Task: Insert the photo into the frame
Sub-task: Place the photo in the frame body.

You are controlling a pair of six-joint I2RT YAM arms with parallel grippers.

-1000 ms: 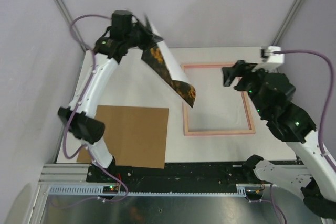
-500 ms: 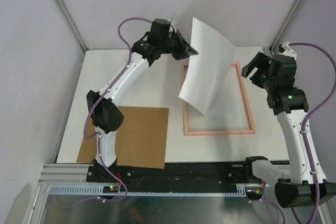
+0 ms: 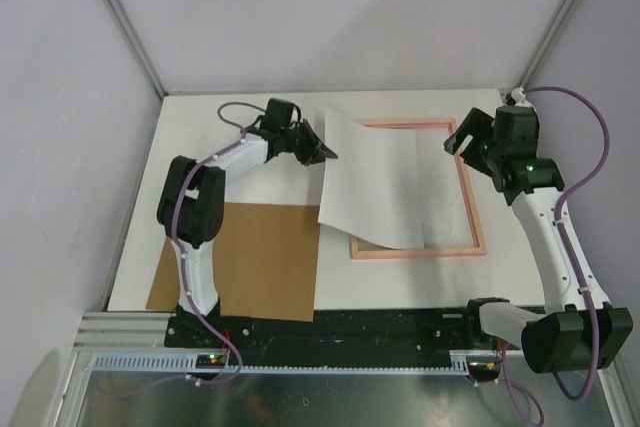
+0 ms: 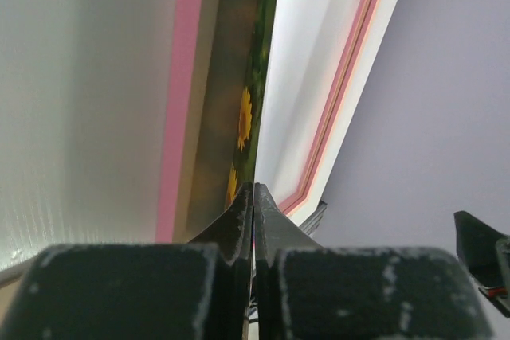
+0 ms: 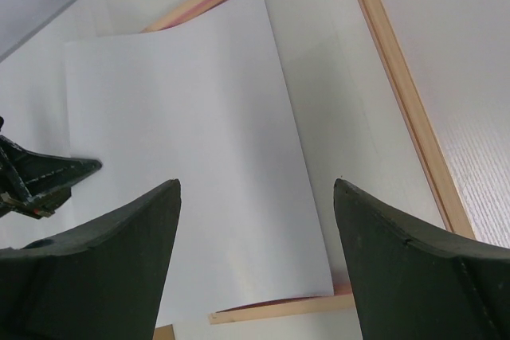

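Sunflower photo [image 3: 390, 182], blank back up, pinched at its edge in the clenched left hand [image 3: 328, 154], lying askew over the pink frame [image 3: 476, 227] beyond that hand's fingertips; right hand [image 3: 462, 137] spread, empty, alongside; seating step, squaring within rails probably next.

You see the frame [image 3: 420, 251] lying flat on the white table [image 3: 250, 182]. The photo [image 3: 385, 182], blank white back up, sits skewed over the frame's left part and overhangs its left rail. The left gripper [image 3: 329, 156] pinches the photo's edge just left of the frame. The right gripper [image 3: 462, 141] hovers at the frame's far right corner, jaws apart. The brown backing board [image 3: 255, 257] lies left of the frame, not touching it.
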